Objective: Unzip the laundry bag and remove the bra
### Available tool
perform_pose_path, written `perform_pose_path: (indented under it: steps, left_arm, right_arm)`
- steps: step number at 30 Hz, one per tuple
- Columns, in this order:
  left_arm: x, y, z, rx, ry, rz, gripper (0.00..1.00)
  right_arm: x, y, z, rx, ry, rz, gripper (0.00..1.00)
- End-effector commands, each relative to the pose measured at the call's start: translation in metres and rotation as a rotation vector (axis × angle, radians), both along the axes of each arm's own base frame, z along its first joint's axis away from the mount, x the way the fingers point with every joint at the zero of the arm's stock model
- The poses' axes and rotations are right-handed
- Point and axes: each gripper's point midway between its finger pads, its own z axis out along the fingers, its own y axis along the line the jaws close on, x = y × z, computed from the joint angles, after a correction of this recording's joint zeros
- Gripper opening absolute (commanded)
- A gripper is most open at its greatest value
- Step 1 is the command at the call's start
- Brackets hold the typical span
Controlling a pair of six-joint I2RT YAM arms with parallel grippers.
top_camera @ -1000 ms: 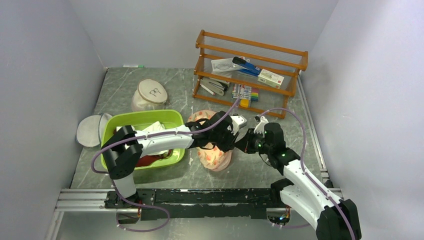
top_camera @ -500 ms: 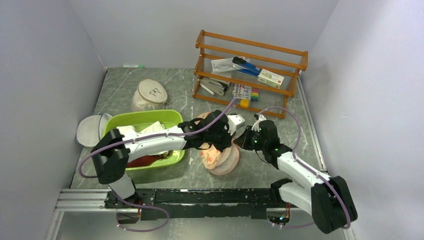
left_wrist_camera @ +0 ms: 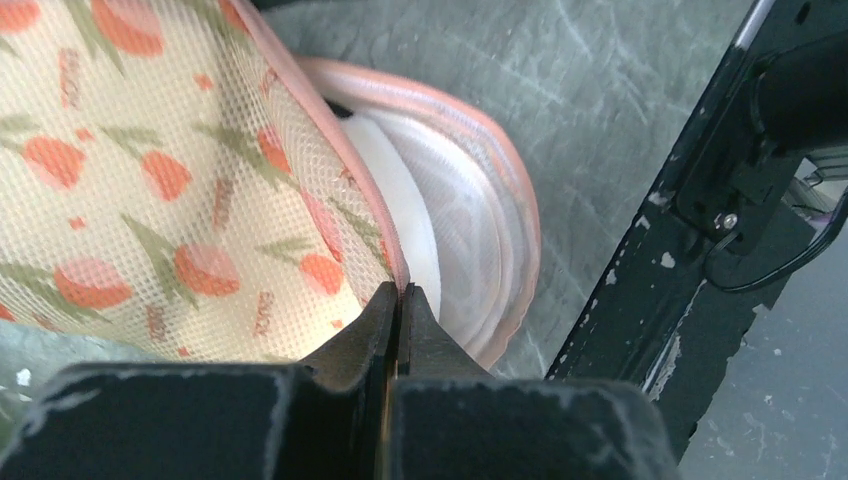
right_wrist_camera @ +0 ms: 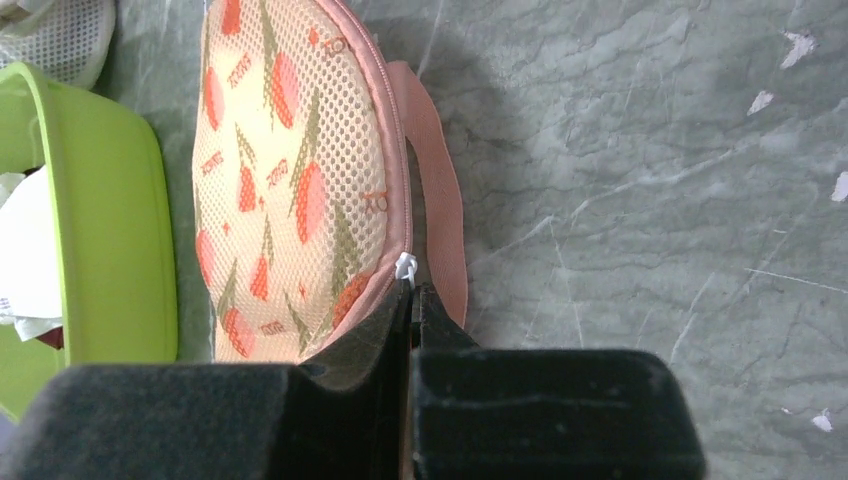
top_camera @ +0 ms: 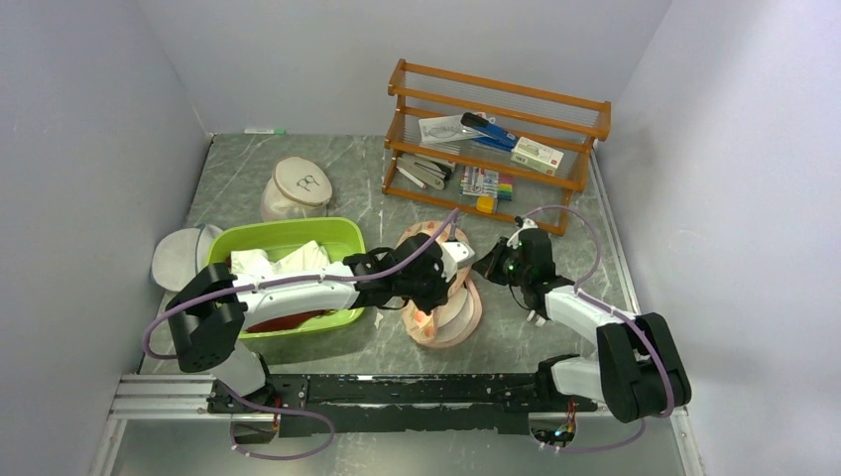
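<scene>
Laundry bag lies mid-table just right of the green basin, and we see its long axis running from the wooden rack toward the arm bases, on a grey marbled table between pale walls. Our left gripper is pinched on its pink rim, and our right gripper is closed on the white zipper pull. Against a second ago, the near lobe gapes wider, showing a white padded cup.
</scene>
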Motion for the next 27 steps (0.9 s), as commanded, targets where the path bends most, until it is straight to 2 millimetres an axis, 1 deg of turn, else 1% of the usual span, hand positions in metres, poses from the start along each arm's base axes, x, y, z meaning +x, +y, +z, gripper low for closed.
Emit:
perform_pose_path:
  steps: [1, 5, 8, 10, 12, 14, 16, 18, 21, 24, 27]
  left_arm:
    - [-0.01, 0.006, -0.008, -0.009, 0.03, 0.015, 0.07]
    - [-0.011, 0.013, -0.018, 0.013, 0.041, 0.029, 0.07]
    - [-0.01, 0.011, -0.014, 0.015, 0.035, 0.022, 0.14]
    - [-0.009, 0.005, -0.004, -0.009, 0.027, 0.008, 0.23]
    - [-0.008, -0.004, 0.009, -0.045, 0.017, -0.008, 0.36]
    - [-0.004, -0.012, 0.021, -0.08, 0.01, -0.002, 0.51]
    - [0.0, -0.022, 0.03, -0.109, 0.009, 0.01, 0.59]
    - [0.005, -0.032, 0.037, -0.133, 0.007, 0.017, 0.65]
    - [0.013, -0.043, 0.036, -0.129, 0.005, 0.032, 0.73]
    - [0.024, -0.049, 0.028, -0.097, -0.012, 0.063, 0.74]
    - [0.034, -0.052, 0.019, -0.064, -0.029, 0.092, 0.7]
  right_arm:
    - [0.02, -0.008, 0.024, 0.006, -0.102, -0.026, 0.0]
    - [0.009, -0.003, 0.034, 0.018, -0.116, 0.032, 0.0]
    - [-0.004, 0.005, 0.039, 0.047, -0.111, 0.096, 0.0]
    - [-0.013, 0.011, 0.041, 0.076, -0.101, 0.133, 0.0]
    - [-0.021, 0.016, 0.044, 0.105, -0.097, 0.165, 0.0]
    - [-0.028, 0.019, 0.048, 0.126, -0.094, 0.188, 0.0]
    - [-0.035, 0.022, 0.051, 0.144, -0.09, 0.208, 0.0]
    - [-0.041, 0.024, 0.057, 0.165, -0.089, 0.222, 0.0]
    - [-0.049, 0.025, 0.062, 0.179, -0.09, 0.23, 0.0]
    - [-0.053, 0.024, 0.067, 0.181, -0.096, 0.227, 0.0]
    - [-0.055, 0.024, 0.068, 0.188, -0.099, 0.225, 0.0]
